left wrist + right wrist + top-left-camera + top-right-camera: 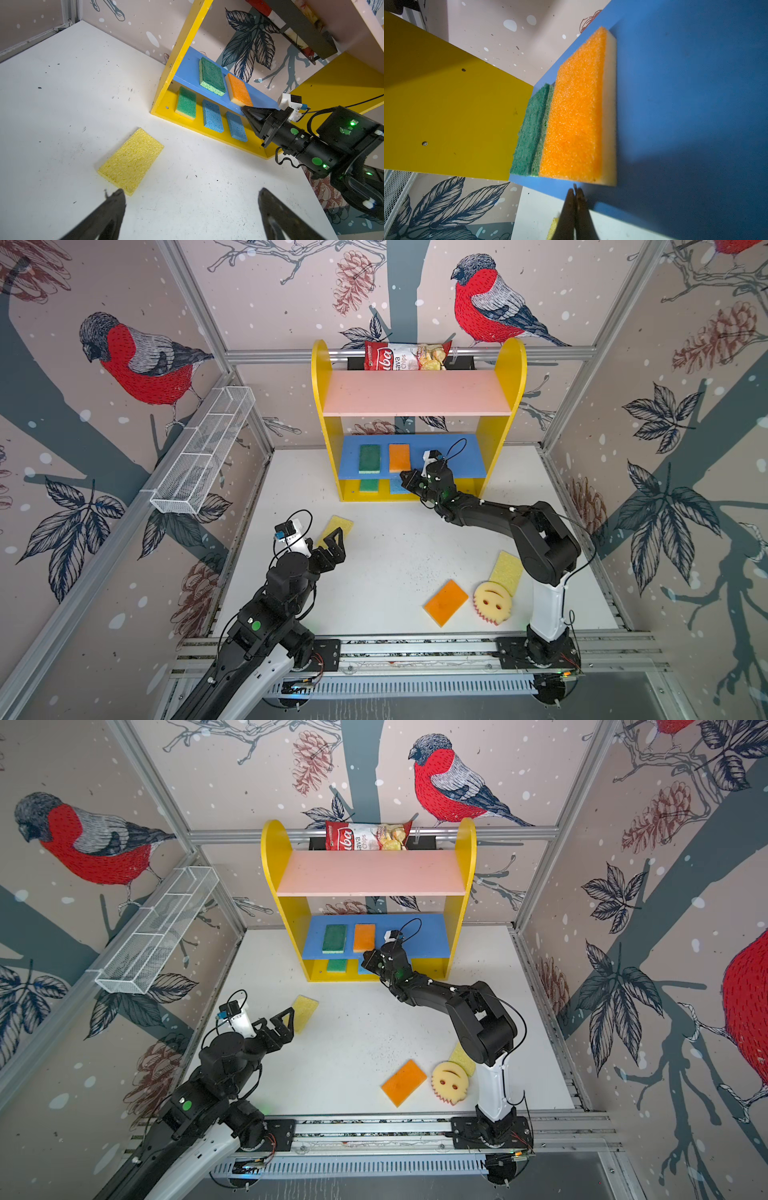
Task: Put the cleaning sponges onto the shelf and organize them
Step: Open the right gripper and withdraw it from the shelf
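Observation:
The shelf (322, 377) stands at the back. A green sponge (369, 459) and an orange sponge (399, 457) lie on its blue board. On its yellow base lie a green sponge (186, 103) and two blue sponges (212, 116). My right gripper (405, 479) is shut and empty, its tips (575, 189) at the blue board's front edge, just short of the orange sponge (577, 116). My left gripper (191, 191) stands open above the table, one finger beside a yellow sponge (132, 161). An orange sponge (446, 602), a smiley-face sponge (492, 602) and a yellow sponge (506, 570) lie front right.
A red-and-white chips bag (405, 356) sits in a black basket (461, 362) behind the shelf top. A white wire basket (203, 452) hangs on the left wall. The right arm's base (544, 614) stands beside the front-right sponges.

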